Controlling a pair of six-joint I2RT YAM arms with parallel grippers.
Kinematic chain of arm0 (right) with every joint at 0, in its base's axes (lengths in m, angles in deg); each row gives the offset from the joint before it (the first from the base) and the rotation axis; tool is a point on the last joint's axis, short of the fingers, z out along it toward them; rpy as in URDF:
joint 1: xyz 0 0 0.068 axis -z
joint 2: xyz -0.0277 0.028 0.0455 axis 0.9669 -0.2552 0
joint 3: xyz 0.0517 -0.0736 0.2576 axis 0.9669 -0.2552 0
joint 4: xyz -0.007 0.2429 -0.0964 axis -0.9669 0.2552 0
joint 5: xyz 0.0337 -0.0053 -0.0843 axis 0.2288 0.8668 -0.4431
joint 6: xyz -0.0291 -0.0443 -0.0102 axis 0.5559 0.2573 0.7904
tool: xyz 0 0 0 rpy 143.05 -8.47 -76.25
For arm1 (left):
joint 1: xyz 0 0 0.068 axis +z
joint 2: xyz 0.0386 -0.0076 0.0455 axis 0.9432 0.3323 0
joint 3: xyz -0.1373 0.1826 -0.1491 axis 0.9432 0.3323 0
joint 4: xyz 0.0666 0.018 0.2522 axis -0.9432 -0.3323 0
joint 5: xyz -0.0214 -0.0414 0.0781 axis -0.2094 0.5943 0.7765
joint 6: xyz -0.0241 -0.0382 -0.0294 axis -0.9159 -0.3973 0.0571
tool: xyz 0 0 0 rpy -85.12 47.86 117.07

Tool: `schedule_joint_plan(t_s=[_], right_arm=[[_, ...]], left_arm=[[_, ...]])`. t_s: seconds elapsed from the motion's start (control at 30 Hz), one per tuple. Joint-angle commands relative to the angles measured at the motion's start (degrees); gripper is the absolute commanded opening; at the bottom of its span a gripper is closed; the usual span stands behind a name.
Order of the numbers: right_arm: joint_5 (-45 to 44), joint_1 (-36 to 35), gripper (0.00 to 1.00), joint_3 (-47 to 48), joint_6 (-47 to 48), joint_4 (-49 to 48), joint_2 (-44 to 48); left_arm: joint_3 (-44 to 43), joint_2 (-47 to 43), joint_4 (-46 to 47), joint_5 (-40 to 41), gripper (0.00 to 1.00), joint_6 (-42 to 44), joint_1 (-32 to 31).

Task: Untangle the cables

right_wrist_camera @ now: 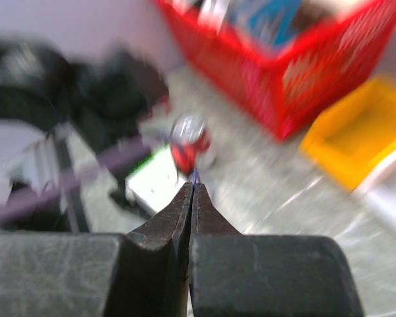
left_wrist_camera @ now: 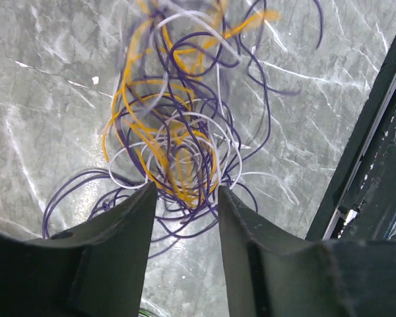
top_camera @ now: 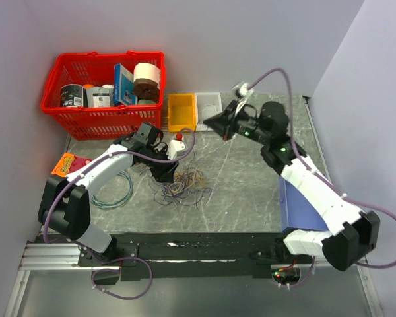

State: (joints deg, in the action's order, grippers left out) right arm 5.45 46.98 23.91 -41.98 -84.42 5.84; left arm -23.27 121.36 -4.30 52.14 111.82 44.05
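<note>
The cables (top_camera: pixel 185 186) lie in a loose heap of purple, yellow-orange and white loops on the marble table, left of centre. My left gripper (top_camera: pixel 166 174) is at the heap's left edge. In the left wrist view it (left_wrist_camera: pixel 185 188) is open, its two dark fingers apart, with the cables (left_wrist_camera: pixel 178 132) spread just beyond the tips and nothing clasped. My right gripper (top_camera: pixel 209 122) is raised near the back bins, away from the heap. In the right wrist view it (right_wrist_camera: pixel 193 185) is shut, and a short purple strand (right_wrist_camera: pixel 195 174) pokes out of the tips.
A red basket (top_camera: pixel 105 113) of goods stands at the back left, with a yellow bin (top_camera: pixel 182 111) and a white bin (top_camera: pixel 209 105) to its right. A teal coil (top_camera: pixel 117 189) and an orange-pink packet (top_camera: pixel 68 164) lie at the left. A blue bin (top_camera: pixel 297 206) lies under the right arm.
</note>
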Motion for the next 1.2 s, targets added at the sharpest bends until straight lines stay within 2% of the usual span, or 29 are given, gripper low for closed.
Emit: schedule_joint_plan(t_s=[0.0, 0.37, 0.5, 0.57, 0.6, 0.7, 0.77, 0.83, 0.93, 1.17], right_arm=[[-7.6, 0.1, 0.0, 9.6, 3.0, 0.8, 4.4], [-12.2, 0.0, 0.0, 28.5, 5.7, -2.2, 4.0], [-10.9, 0.1, 0.0, 35.0, 6.2, -0.2, 1.1], [-9.7, 0.1, 0.0, 37.2, 5.8, 0.4, -0.4], [-9.4, 0.1, 0.0, 37.6, 5.3, 0.2, -0.7], [-8.3, 0.1, 0.0, 38.4, 3.9, -0.4, -1.6], [-8.1, 0.1, 0.0, 40.1, 3.3, -0.1, -2.4], [-8.6, 0.1, 0.0, 42.5, 3.2, 0.8, -3.2], [-9.9, 0.0, 0.0, 46.8, 3.7, 2.2, -4.2], [-13.1, 0.1, 0.0, 63.4, 6.7, 7.2, -9.5]], left_arm=[[-0.5, -1.3, 0.9, -0.6, 0.5, 0.5, 0.4], [-1.9, -1.3, 1.5, 0.5, 0.55, -0.5, 0.4], [-4.1, -2.2, 2.8, 0.2, 0.61, -1.9, 0.4], [-5.3, -2.7, 5.0, -0.7, 0.67, -3.7, 0.4], [-6.2, -3.1, 6.5, -1.9, 0.73, -4.4, 0.4], [-6.9, -2.8, 15.5, -2.8, 0.84, -8.8, -0.3], [-7.1, -1.9, 21.8, -4.5, 0.87, -11.0, -1.2], [-7.8, 0.5, 24.1, -7.2, 0.88, -12.1, -1.9], [-8.8, 4.1, 26.3, -8.9, 0.95, -13.2, -3.9], [-10.0, 10.6, 32.1, -6.4, 0.96, -16.0, -8.3]])
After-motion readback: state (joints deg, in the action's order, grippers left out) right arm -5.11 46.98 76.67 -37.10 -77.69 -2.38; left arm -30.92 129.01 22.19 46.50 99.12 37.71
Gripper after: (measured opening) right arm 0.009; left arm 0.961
